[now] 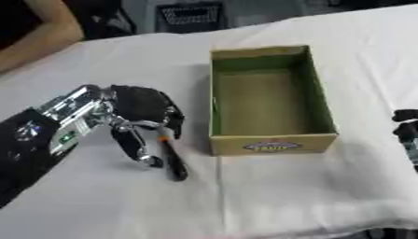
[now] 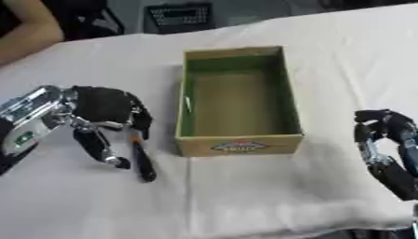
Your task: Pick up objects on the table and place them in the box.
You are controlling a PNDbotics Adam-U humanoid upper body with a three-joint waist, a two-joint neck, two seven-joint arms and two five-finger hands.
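A dark, slim tool with a bit of orange at its upper end lies on the white cloth just left of the box. My left hand hovers over its upper end, fingers bent down on the tool's right side and the thumb reaching down on its left, a small gap showing beside the thumb tip. The cardboard box with green inner walls stands open in the middle, a small pale sliver visible against its left inner wall. At the right edge my right hand hovers with relaxed fingers, holding nothing.
A person's bare arm lies at the far left corner of the table. A dark crate stands beyond the far edge. The cloth-covered table ends near the bottom of the view.
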